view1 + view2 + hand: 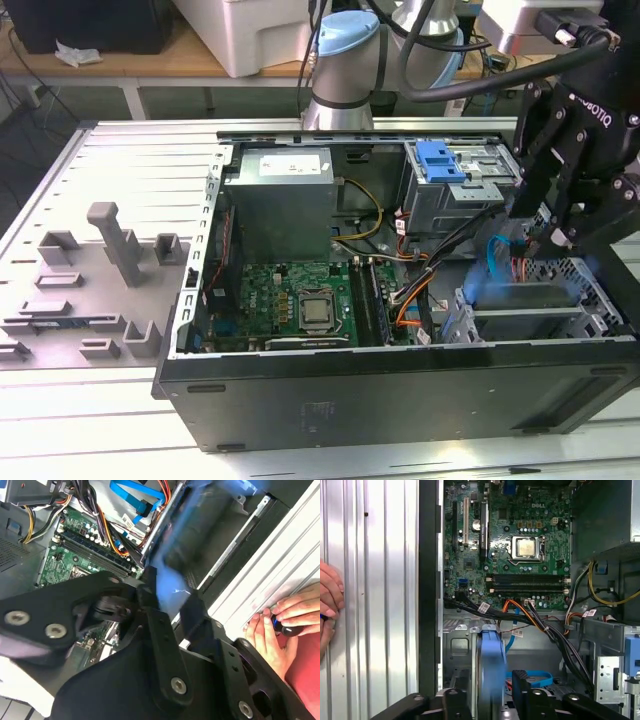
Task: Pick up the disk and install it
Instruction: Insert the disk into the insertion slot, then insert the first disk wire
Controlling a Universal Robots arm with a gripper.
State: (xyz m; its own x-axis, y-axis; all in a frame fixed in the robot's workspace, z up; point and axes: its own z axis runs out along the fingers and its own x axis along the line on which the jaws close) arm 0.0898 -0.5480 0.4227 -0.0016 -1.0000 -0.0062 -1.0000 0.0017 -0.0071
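Observation:
The disk (492, 667) shows edge-on as a blurred blue-framed slab between my fingers in both wrist views (172, 580). My gripper (487, 692) is opening around it, one black finger (454, 700) on each side. In the exterior view the gripper (545, 240) hangs over the case's lower drive bay at the exterior view's right. There the disk (530, 297) appears as a blurred blue and grey shape just above the bay's metal cage (470, 320). Whether the disk touches the cage I cannot tell.
The open computer case (400, 380) holds a green motherboard (290, 300), a grey power-supply box (278, 200), an upper drive cage with a light-blue clip (440, 160), and cable bundles (540, 625) beside the bay. A person's hand (280, 625) rests on the table by the case. A grey fixture plate (90, 280) lies at the exterior view's left.

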